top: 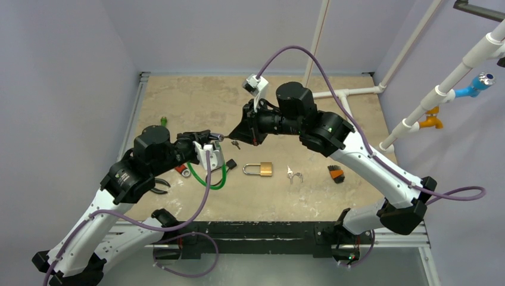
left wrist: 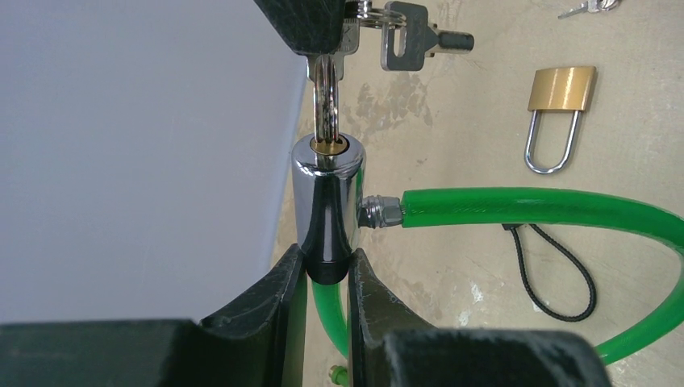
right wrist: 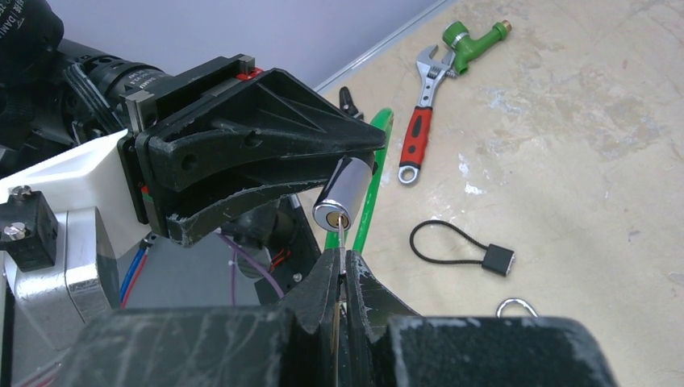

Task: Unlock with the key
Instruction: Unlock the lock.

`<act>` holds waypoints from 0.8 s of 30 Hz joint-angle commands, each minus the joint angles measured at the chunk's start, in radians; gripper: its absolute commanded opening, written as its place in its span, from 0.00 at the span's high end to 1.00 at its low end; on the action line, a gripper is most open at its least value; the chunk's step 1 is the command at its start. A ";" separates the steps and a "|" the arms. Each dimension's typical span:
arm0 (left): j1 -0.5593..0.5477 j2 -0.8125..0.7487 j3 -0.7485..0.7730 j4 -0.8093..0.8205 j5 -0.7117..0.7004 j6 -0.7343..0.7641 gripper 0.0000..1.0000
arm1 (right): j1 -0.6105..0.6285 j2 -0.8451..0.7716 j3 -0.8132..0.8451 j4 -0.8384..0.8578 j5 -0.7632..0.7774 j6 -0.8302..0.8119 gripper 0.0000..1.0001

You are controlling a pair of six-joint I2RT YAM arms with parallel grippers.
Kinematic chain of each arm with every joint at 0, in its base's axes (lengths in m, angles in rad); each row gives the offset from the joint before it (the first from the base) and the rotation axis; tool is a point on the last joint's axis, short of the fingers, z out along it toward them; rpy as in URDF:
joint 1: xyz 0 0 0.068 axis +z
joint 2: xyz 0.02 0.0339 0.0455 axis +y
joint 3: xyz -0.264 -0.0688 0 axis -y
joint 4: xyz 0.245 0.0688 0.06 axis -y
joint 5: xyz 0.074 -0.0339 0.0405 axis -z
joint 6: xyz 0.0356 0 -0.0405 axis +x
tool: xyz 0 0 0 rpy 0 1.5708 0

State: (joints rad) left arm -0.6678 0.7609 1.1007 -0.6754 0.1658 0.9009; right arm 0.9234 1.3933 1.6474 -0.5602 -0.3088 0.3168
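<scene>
Surface: worn beige table (top: 196, 101) with grey walls around it.
Hidden: the key (left wrist: 325, 105) has its tip sunk in the keyway and its head covered by the right gripper (right wrist: 340, 266).
Left gripper (left wrist: 327, 282): clamped on the chrome lock cylinder (left wrist: 327, 201) of the green cable (left wrist: 524, 208), above the table.
Right gripper: pinching the key, directly facing the cylinder's keyhole.

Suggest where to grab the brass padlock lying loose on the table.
Grip the brass padlock by its block body, not its thin steel shackle. It lies flat on the table, so come straight down and pinch the body's two side edges; the shackle hugs the surface.
</scene>
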 commanded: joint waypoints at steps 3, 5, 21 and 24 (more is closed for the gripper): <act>0.004 -0.017 0.012 0.083 0.021 -0.010 1.00 | -0.009 -0.014 0.012 0.034 -0.016 0.009 1.00; 0.004 -0.015 0.016 0.087 0.017 -0.014 1.00 | -0.009 -0.007 0.017 0.031 -0.010 0.014 1.00; -0.018 0.060 0.072 0.040 -0.141 -0.058 1.00 | -0.009 0.034 0.035 -0.016 0.120 0.020 1.00; -0.025 0.059 0.077 0.040 -0.145 -0.057 1.00 | -0.009 0.030 0.016 0.002 0.111 0.032 1.00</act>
State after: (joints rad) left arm -0.6815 0.8314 1.1107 -0.6853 0.0589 0.8703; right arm 0.9169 1.4319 1.6497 -0.5709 -0.2218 0.3401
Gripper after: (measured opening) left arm 0.161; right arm 0.008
